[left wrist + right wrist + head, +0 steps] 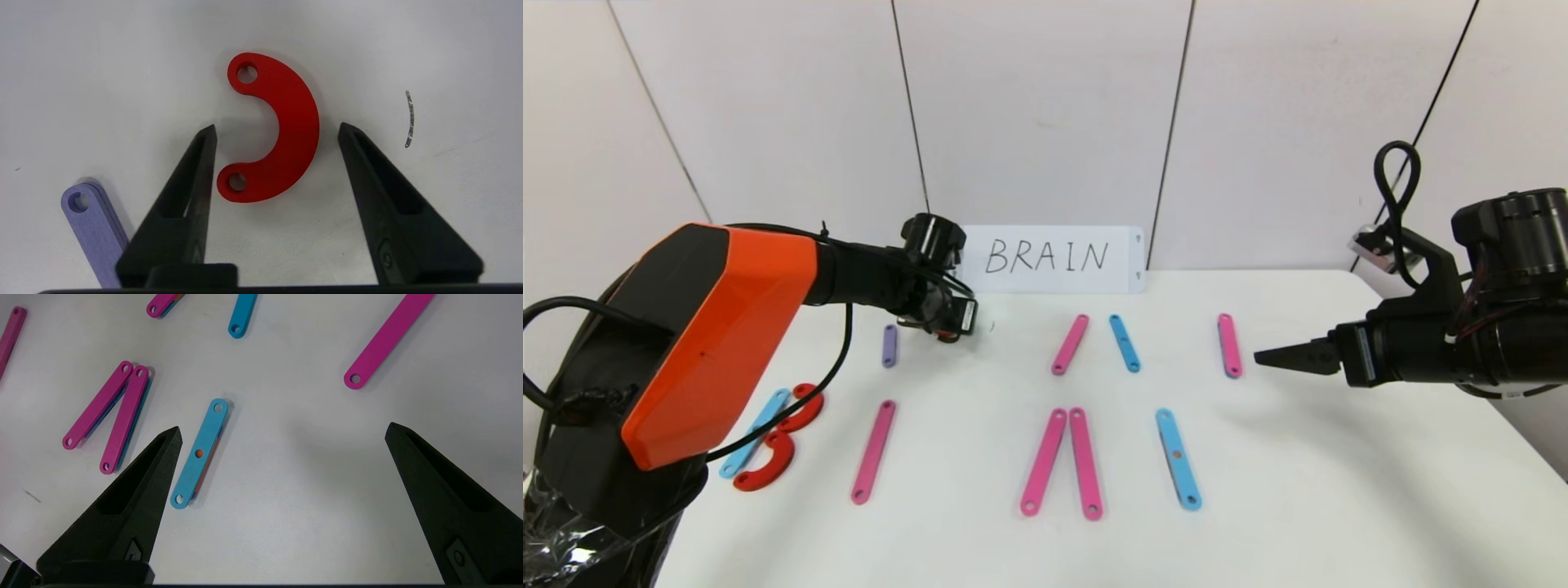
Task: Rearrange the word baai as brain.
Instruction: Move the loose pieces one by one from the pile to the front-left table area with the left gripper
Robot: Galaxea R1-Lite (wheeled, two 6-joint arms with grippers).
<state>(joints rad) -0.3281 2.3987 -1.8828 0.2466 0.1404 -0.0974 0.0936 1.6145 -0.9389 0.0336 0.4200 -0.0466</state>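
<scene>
The word's pieces lie flat on the white table (1298, 490). A red C-shaped curve (286, 130) lies between the fingers of my left gripper (277, 125), which is open, with a gap at the far finger and the near finger close beside the curve's lower end. In the head view this gripper (947, 327) is down at the back left, beside a short purple strip (889, 345). Two more red curves (768, 465) and a light-blue strip (756, 433) lie front left. My right gripper (284, 426) hovers open at the right, empty.
Pink strips (874, 451), (1043, 461), (1085, 463) and a light-blue strip (1178, 459) form the front row. A pink (1070, 344), blue (1124, 343) and pink strip (1229, 345) lie behind. A white card reading BRAIN (1049, 259) leans on the wall.
</scene>
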